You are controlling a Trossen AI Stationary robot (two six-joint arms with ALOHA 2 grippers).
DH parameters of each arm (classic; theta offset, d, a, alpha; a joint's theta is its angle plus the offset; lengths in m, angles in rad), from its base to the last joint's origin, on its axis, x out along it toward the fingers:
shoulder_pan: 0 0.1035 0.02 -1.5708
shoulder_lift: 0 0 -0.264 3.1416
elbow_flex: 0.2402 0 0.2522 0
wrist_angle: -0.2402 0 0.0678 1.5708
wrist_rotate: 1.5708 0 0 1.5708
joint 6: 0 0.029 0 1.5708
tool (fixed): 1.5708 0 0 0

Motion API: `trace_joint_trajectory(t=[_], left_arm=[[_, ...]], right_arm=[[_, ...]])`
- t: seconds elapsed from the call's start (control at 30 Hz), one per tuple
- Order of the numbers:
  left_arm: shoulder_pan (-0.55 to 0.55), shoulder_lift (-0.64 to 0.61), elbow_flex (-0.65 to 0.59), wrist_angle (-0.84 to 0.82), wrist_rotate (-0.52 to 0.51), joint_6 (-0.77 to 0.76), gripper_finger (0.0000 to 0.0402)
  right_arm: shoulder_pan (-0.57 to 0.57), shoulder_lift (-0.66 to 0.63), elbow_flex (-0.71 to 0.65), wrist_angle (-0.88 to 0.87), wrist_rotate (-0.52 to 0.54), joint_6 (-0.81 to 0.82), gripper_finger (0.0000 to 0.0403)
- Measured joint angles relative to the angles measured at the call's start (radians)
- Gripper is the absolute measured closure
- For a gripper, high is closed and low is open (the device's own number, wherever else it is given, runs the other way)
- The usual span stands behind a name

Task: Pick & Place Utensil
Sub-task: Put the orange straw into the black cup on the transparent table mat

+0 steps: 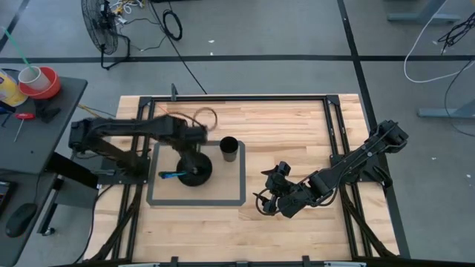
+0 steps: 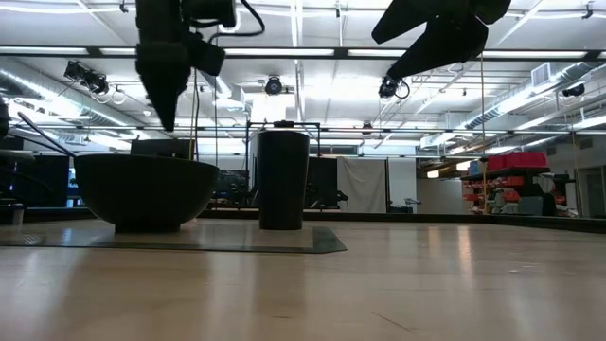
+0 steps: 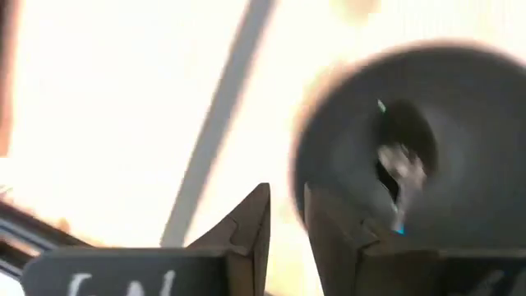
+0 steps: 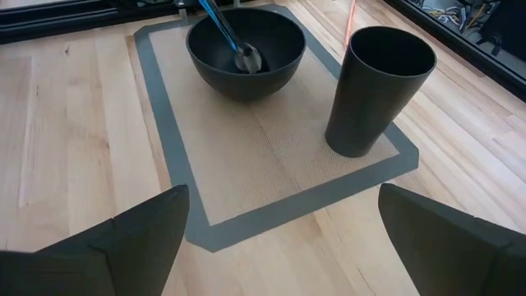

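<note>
A dark bowl (image 1: 196, 176) stands on a grey-bordered mat (image 1: 194, 202), with a tall dark cup (image 1: 229, 149) beside it toward the table's right. A spoon with a blue handle (image 4: 218, 23) lies in the bowl. Its metal head (image 4: 247, 57) is on the bowl's bottom and its handle (image 1: 169, 175) sticks out over the rim toward the table's left. My left gripper (image 3: 286, 215) hangs above the mat, just over the bowl (image 3: 427, 140), part open and holding nothing. My right gripper (image 4: 279, 234) waits open over the bare wood, to the right of the mat.
The cup (image 4: 376, 89) stands close to the bowl (image 4: 245, 49) on the mat's far right corner. Bare wooden table (image 1: 297, 126) lies to the right of the mat and along the near edge. A black frame (image 1: 330, 126) borders the tabletop.
</note>
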Motion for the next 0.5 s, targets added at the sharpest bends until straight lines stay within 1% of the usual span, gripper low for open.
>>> trace_joint_trajectory(t=[0.07,0.1,0.23,0.3,0.5], left_arm=[[0.058,-0.035,-0.002,0.03,-0.022,-0.027,0.0306],[0.094,-0.048,-0.01,0.052,-0.043,-0.066,0.0299],[0.24,-0.073,-0.065,0.16,-0.176,-0.259,0.0278],[0.308,-0.072,-0.105,0.216,-0.188,-0.293,0.0272],[0.491,-0.07,-0.235,0.535,-0.187,-0.35,0.0262]], right_arm=[[0.0,0.0,0.0,0.0,0.006,0.002,0.0003],[0.0,0.0,0.0,0.001,0.015,0.002,0.0003],[0.0,0.0,0.0,-0.003,0.098,0.028,0.0003],[0.0,0.0,0.0,-0.004,0.108,0.039,0.0003],[0.0,0.0,0.0,-0.007,0.084,0.041,0.0003]])
